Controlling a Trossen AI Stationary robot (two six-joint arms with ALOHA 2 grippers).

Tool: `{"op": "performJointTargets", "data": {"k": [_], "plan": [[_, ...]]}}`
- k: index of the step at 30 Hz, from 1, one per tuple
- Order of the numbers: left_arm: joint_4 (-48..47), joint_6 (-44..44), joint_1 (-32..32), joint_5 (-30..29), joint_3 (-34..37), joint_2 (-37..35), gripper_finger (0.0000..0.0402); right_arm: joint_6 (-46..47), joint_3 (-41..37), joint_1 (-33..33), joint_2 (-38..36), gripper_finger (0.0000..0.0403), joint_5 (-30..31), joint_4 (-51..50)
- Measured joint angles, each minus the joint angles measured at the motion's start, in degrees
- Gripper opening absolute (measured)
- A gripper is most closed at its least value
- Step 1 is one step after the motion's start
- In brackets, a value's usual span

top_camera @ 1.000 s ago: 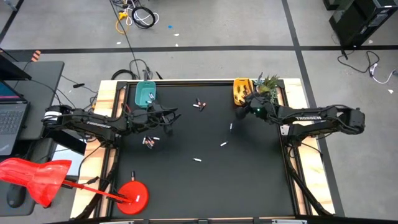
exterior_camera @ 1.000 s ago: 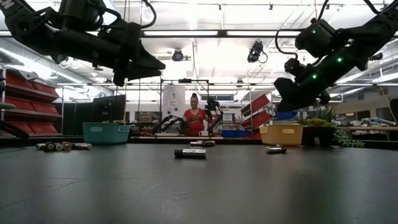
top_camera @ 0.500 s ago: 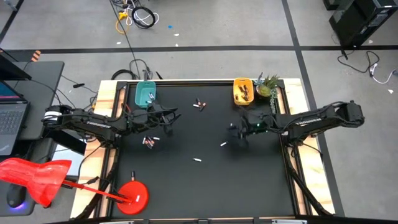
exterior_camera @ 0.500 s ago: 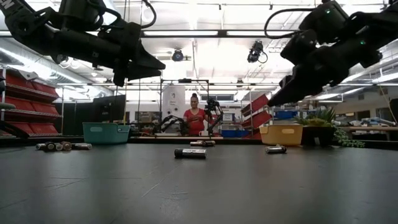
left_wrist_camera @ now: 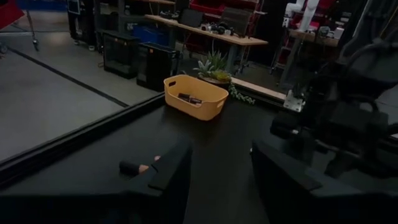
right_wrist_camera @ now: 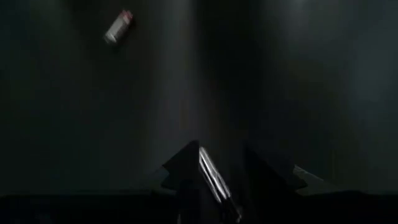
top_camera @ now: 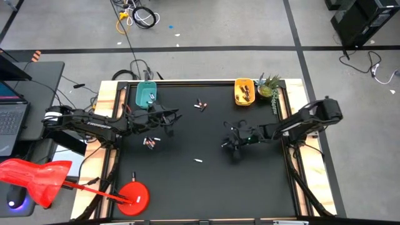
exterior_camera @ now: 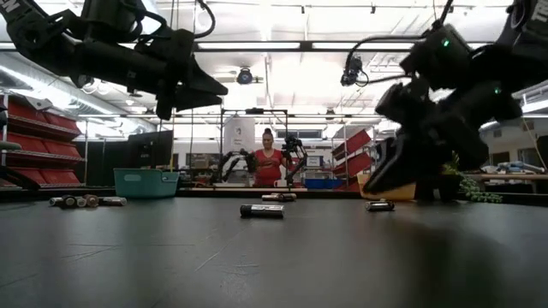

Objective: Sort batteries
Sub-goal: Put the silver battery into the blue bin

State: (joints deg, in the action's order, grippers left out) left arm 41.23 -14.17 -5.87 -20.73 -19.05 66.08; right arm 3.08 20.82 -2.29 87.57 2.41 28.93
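Note:
Several small batteries lie on the black table point(top_camera: 262, 181): a pair point(top_camera: 200, 105) at the far middle, a cluster point(top_camera: 149, 142) at the left, and one point(top_camera: 199, 160) near the middle. My right gripper point(top_camera: 227, 143) is low over the table, open. Its fingers stand on either side of a pale silvery battery point(right_wrist_camera: 210, 171). My left gripper point(top_camera: 171, 121) hangs open and empty above the table near the teal tray point(top_camera: 145, 95). A dark battery point(left_wrist_camera: 134, 167) lies just past its finger. The yellow tray point(top_camera: 244, 91) holds a few batteries. My right gripper comes at the pale battery from above, slanting down. The battery point(right_wrist_camera: 214, 180) lies along the fingers, between them and close to one finger point(right_wrist_camera: 183, 171). I cannot tell whether a finger touches it.
A small plant point(top_camera: 269, 86) stands beside the yellow tray at the far right corner. A red round base point(top_camera: 134, 195) sits at the table's near left corner. In the low view a person point(exterior_camera: 268, 164) stands in the room beyond the table.
My right gripper has gone from over the yellow tray toward the table's near edge and a little left. It has come down close to the table over the pale battery. My left arm has kept still.

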Motion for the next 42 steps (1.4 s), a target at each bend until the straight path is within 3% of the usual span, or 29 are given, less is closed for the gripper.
{"op": "performJointTargets", "data": {"k": [9,12,15,21,32,38,42], "plan": [[-0.3,0.1,0.0,0.0,0.0,0.0,0.0172,1.7,0.2,0.0,5.9,0.0125,-0.3,1.5],[-0.3,0.1,0.0,0.0,0.0,0.0,0.0172,2.8,0.3,0.0,6.7,0.0093,0.0,1.4],[-0.4,0.0,0.0,0.0,0.0,0.0,0.0173,3.0,0.3,0.0,6.6,0.0031,-0.1,1.4],[0.2,-1.5,0.0,0.4,0.0,0.0,0.0173,2.7,-0.1,0.0,6.9,0.0024,-0.1,5.8],[4.8,-2.8,0.7,6.1,0.0,2.0,0.0172,-1.8,-0.2,0.9,7.1,0.0024,3.0,31.7],[23.7,-0.3,3.5,6.9,0.0,12.7,0.0173,-4.7,-0.1,1.3,7.1,0.0024,3.7,52.2],[31.8,0.4,4.5,7.1,-3.7,21.3,0.0172,-4.3,0.5,1.1,7.1,0.0024,3.7,57.0]]}}
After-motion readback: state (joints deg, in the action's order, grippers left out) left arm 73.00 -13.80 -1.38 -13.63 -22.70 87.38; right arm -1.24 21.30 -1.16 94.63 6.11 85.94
